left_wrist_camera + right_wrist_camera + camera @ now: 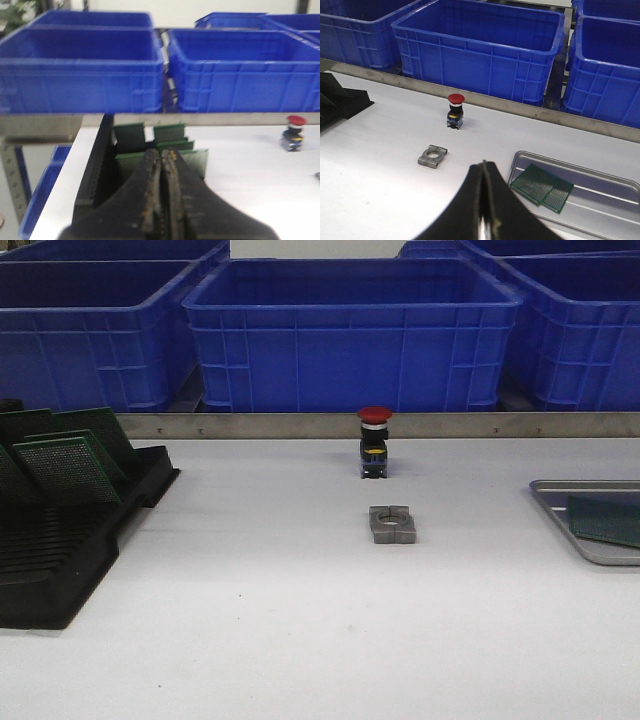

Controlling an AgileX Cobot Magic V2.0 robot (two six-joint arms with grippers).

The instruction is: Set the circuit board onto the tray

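On the right, two green perforated circuit boards (542,187) lie overlapping in the ribbed silver-grey metal tray (600,176); more stand in the black slotted rack (70,550) left; both the left gripper (163,156) and right gripper (483,165) have fingers pressed together, empty.

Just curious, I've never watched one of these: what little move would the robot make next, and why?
Probably open the left gripper and ease it toward the green circuit boards standing in the black slotted rack: its fingers are closed, holding nothing, while the silver-grey metal tray already carries boards.
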